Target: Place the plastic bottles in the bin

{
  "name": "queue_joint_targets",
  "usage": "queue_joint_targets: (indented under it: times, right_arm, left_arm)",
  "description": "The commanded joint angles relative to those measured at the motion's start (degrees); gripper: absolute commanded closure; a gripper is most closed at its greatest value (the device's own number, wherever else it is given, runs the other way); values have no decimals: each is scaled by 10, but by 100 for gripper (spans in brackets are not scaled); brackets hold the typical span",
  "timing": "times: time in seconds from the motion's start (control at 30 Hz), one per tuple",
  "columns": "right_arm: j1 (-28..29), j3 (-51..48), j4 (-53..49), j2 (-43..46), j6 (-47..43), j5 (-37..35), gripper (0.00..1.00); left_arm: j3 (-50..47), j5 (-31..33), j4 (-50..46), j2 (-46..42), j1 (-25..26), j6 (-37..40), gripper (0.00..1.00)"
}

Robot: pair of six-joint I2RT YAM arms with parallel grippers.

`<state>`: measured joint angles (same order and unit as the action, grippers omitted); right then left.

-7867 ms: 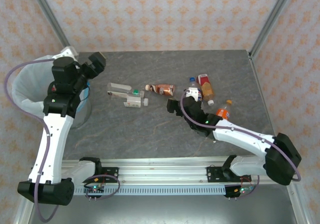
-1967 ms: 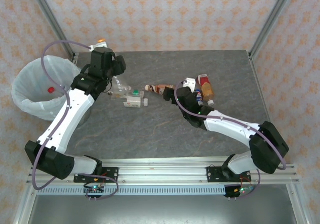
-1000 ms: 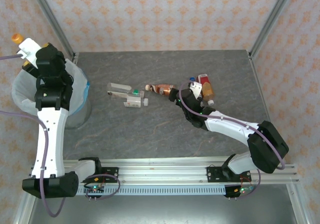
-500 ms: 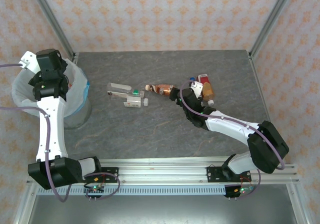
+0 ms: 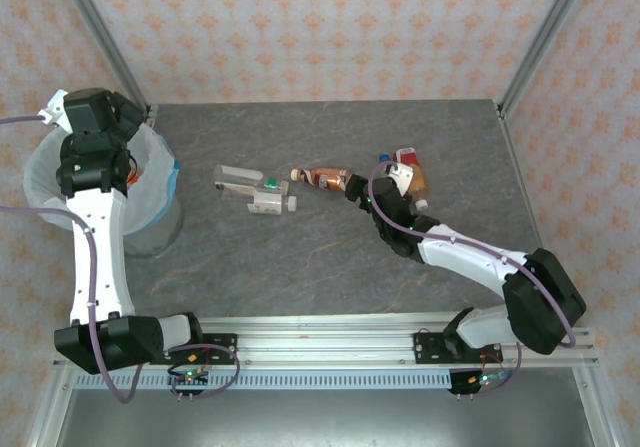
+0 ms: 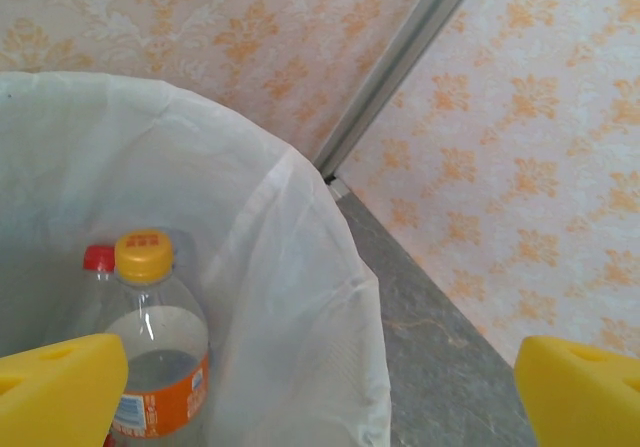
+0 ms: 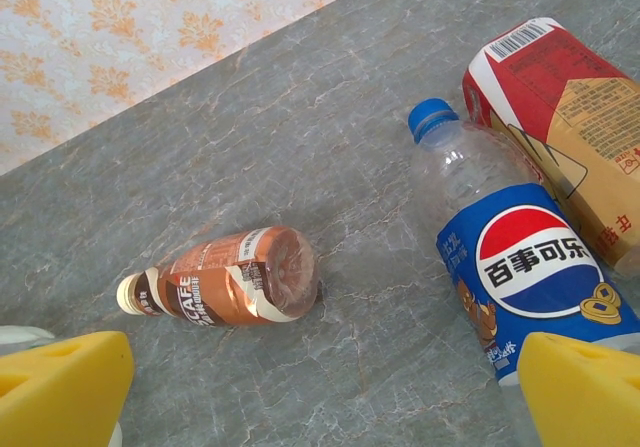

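The bin [image 5: 42, 172], lined with a white bag, stands at the table's left edge. My left gripper [image 5: 128, 119] hovers over its far rim, open and empty, its yellow pads [image 6: 55, 387] wide apart. Inside the bin [image 6: 300, 227] stands a bottle with a yellow cap and orange label [image 6: 150, 337], with a red cap [image 6: 98, 257] behind it. A brown coffee bottle [image 5: 322, 178] lies mid-table. My right gripper [image 5: 352, 189] is open just right of its base. In the right wrist view the brown bottle [image 7: 225, 282] lies ahead, apart from the pads [image 7: 585, 387], and a Pepsi bottle [image 7: 510, 257] lies to its right.
Two clear bottles [image 5: 240, 179] [image 5: 272, 204] lie left of centre. A red and brown carton-like pack [image 7: 560, 107] lies against the Pepsi bottle, at the right [image 5: 412, 175]. Metal frame posts [image 5: 100, 37] stand at the back corners, and patterned walls close the table in.
My left gripper swung over the bin and opened, and the yellow-capped bottle dropped inside. The right gripper edged toward the brown bottle, staying open.
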<state>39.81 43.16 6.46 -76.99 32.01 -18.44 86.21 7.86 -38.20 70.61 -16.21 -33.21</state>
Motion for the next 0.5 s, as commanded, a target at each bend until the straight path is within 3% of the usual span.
queue_joint_targets:
  times: [0.0, 0.2, 0.47]
  right_arm:
    - [-3, -15, -4, 20, -14, -8, 1]
    - [-2, -39, 27, 42, -20, -9, 1]
    - [-3, -74, 62, 89, -54, -4, 1]
  left_arm:
    - [17, -20, -32, -39, 31, -13, 0]
    - [-5, 22, -16, -73, 160, -32, 0]
    - [-30, 32, 2, -36, 294, -71, 0]
